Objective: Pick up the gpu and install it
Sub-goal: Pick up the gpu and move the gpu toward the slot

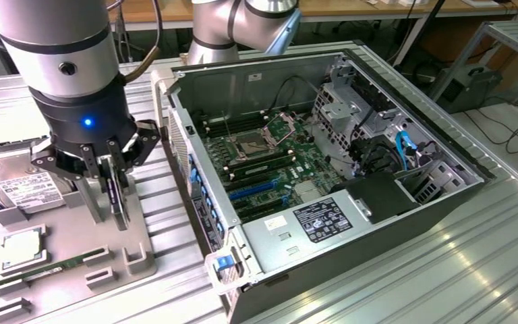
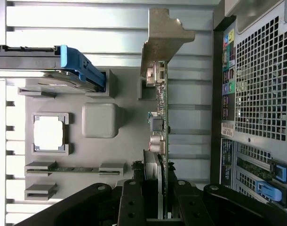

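gpu upright in gripper | hdd on tray | case beside tray, exterior view's right

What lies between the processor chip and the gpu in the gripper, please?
In the wrist view, a raised square grey block stands between the chip and the gpu, apart from both.

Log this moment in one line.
gripper: shut on gpu | gpu: upright, lifted clear of tray slot | computer case: open, gpu not installed
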Robot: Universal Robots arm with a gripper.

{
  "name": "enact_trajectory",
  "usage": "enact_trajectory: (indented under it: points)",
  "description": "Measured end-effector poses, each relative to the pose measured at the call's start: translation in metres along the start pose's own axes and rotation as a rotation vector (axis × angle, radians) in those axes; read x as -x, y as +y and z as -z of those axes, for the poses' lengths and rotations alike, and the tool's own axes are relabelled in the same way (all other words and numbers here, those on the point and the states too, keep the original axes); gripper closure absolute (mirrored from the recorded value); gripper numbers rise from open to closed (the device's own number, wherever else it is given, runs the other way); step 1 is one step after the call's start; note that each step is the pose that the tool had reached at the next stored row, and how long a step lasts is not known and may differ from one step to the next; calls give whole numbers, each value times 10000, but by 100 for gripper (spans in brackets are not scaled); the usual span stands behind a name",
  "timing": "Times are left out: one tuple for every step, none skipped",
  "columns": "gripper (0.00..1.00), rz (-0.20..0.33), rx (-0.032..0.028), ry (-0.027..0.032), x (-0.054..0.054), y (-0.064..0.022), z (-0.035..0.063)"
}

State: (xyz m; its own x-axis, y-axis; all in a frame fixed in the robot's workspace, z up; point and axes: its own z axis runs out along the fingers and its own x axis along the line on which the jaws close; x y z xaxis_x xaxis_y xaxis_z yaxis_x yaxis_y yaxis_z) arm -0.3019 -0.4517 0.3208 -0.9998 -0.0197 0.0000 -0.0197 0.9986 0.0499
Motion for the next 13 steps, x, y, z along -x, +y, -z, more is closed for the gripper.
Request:
enact_trajectory:
  points:
    - [72,0,0,0,0,1,21]
    - [72,0,0,0,0,3,57]
    - [72,0,1,-1,0,4,83]
    - [72,0,0,-1,1,6,110]
    - [72,0,0,0,1,9,169]
    - [72,0,-1,0,2,11,232]
    - [72,0,1,-1,4,14,276]
    - [72,0,1,-1,5,15,308]
    - [72,0,1,-1,6,17,340]
    - [72,0,0,0,7,19,373]
    - [72,0,0,0,7,20,406]
    - [72,0,1,-1,8,22,438]
    - [72,0,1,-1,10,23,470]
